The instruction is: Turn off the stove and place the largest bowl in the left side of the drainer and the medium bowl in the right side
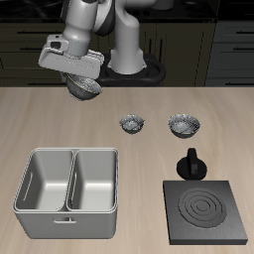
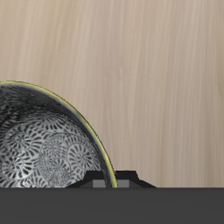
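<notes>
Hanging above the table's back part, a large bowl [image 1: 85,89] was held by its rim in the gripper [image 1: 75,71], clear of the tabletop. The jaws were closed narrowly on the thin wall, as the wrist view showed: the bowl's patterned inside [image 2: 44,149] lay just beside the finger ends. The drainer [image 1: 69,189], both compartments unfilled, stood nearer the table's front edge. Two smaller bowls, the medium bowl [image 1: 184,124] and the tiny bowl [image 1: 132,124], rested behind the stove [image 1: 205,213], whose burner was dark, the knob [image 1: 190,165] beside it. The held bowl was judged stiff, light and slippery; a rim pinch was thought apt to let it swing or slip, so a steady carry was advised.
</notes>
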Controlling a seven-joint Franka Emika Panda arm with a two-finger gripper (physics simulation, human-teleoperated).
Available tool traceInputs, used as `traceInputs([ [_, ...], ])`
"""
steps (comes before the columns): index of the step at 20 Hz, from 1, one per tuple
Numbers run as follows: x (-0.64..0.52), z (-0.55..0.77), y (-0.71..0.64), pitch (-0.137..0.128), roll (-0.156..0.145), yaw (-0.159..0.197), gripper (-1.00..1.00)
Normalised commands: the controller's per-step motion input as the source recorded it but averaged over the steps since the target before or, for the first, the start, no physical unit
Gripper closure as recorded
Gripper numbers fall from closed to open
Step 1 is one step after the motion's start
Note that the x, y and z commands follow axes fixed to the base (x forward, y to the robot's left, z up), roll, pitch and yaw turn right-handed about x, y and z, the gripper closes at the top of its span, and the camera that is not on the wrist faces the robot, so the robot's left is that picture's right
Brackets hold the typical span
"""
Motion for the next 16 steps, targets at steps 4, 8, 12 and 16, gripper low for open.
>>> traceInputs([
  [4, 0.2, 0.35, 0.3, -0.016, 0.066, -0.048, 1.0],
  [8, 0.16, 0.5, 0.31, -0.053, -0.009, 0.031, 1.0],
  [12, 0.22, 0.49, 0.09, -0.041, -0.021, -0.041, 1.0],
  [16, 0.3, 0.35, 0.05, -0.008, -0.02, -0.038, 1.0],
])
